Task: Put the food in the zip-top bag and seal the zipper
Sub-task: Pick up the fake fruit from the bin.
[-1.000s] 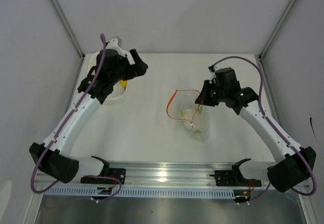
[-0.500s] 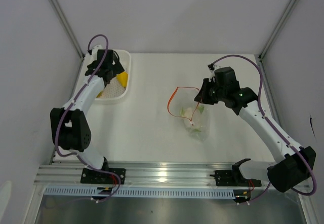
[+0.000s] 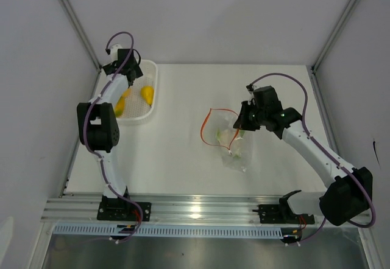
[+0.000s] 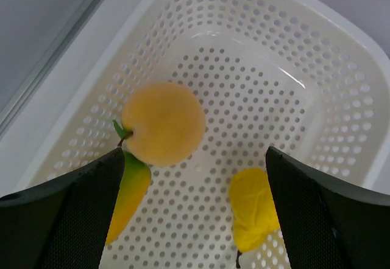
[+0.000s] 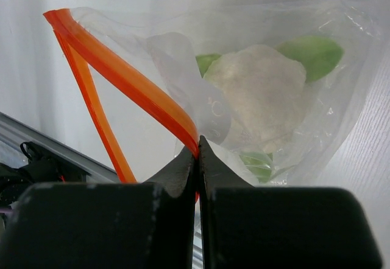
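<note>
A: Right gripper (image 5: 198, 144), status?
B: I am seeing it clenching the orange-red zipper (image 5: 122, 74) of the zip-top bag (image 3: 236, 147), which is lying mid-table (image 3: 177, 159), mouth gaping. The cauliflower piece (image 5: 259, 89) is sitting inside.
A: Far side?
B: Left gripper (image 4: 194, 156) is hanging released over the white mesh basket (image 4: 341, 68). The orange round fruit (image 4: 163, 123), yellow pear (image 4: 253, 211) and yellow-green fruit (image 4: 131, 193) are lying in it.

The white desk (image 3: 177, 153) carries two things, well apart. A white mesh basket (image 3: 139, 120) sits in its far left corner (yellow fruit (image 3: 147, 94) inside). Right of the middle lies the clear zip-top bag (image 3: 241, 156), its bottom toward the near edge and its orange-red zipper (image 3: 205, 125) gaping toward the far side, with a white-and-green piece (image 3: 226, 136) inside.
</note>
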Controlling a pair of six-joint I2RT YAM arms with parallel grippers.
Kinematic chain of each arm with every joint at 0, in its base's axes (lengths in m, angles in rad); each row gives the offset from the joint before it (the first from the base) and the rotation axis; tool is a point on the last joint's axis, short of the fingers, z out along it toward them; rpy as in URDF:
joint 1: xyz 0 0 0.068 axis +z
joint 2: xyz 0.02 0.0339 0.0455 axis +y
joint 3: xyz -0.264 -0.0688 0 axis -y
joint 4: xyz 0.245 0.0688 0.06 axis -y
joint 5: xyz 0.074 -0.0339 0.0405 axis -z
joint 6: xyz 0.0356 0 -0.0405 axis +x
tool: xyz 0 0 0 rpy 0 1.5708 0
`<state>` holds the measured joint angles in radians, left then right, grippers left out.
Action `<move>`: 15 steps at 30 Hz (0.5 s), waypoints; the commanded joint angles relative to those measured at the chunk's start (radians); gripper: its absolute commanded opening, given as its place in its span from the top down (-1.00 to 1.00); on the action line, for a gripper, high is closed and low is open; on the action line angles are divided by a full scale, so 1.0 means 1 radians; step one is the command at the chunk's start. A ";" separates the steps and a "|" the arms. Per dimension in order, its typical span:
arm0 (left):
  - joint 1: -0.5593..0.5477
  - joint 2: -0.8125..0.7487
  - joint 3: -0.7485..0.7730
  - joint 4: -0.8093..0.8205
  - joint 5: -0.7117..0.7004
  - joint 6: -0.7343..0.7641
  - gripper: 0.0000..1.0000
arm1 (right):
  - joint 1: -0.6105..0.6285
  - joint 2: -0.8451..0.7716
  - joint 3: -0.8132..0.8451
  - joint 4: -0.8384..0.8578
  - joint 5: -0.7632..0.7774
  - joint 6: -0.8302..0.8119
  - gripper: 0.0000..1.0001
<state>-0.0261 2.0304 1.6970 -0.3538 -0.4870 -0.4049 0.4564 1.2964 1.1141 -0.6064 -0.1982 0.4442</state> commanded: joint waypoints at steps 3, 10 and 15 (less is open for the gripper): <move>0.055 0.128 0.222 -0.114 0.024 0.061 -0.94 | 0.004 0.010 0.000 0.045 0.006 -0.019 1.00; 0.091 0.206 0.320 -0.230 0.090 0.012 -0.89 | 0.002 0.030 -0.010 0.063 -0.001 -0.016 1.00; 0.109 0.221 0.311 -0.272 0.168 -0.061 -0.86 | 0.001 0.032 -0.020 0.080 -0.003 -0.012 1.00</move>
<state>0.0719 2.2456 1.9606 -0.5652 -0.3786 -0.4084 0.4564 1.3205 1.0992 -0.5617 -0.1997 0.4431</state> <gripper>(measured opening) 0.932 0.003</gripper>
